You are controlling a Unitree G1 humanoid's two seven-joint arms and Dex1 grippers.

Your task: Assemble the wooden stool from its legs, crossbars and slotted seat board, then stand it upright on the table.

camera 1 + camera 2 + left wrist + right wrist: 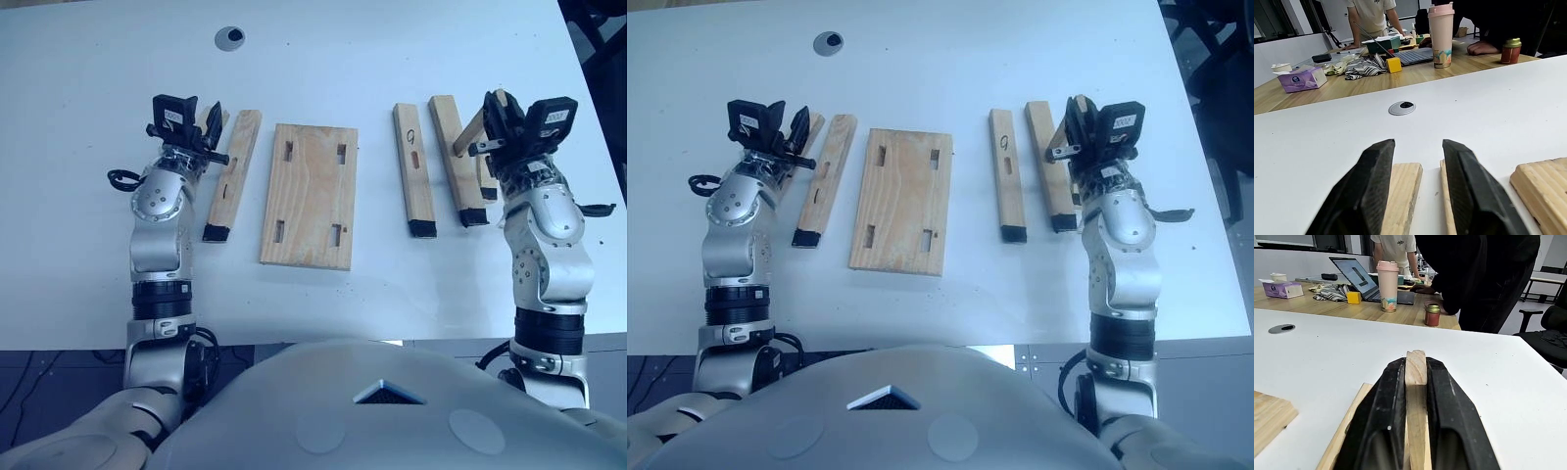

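Over the right legs [457,162], my right pincer [1416,363] clenches a crossbar [1417,401]; my left pincer [1418,146] gapes, released, beside the left leg [233,174].

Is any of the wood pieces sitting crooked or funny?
Yes, one. The crossbar is pinched in the right gripper and sticks out slanted over the legs beside it. Those legs and the seat board lie flat on the table. Nothing looks broken.
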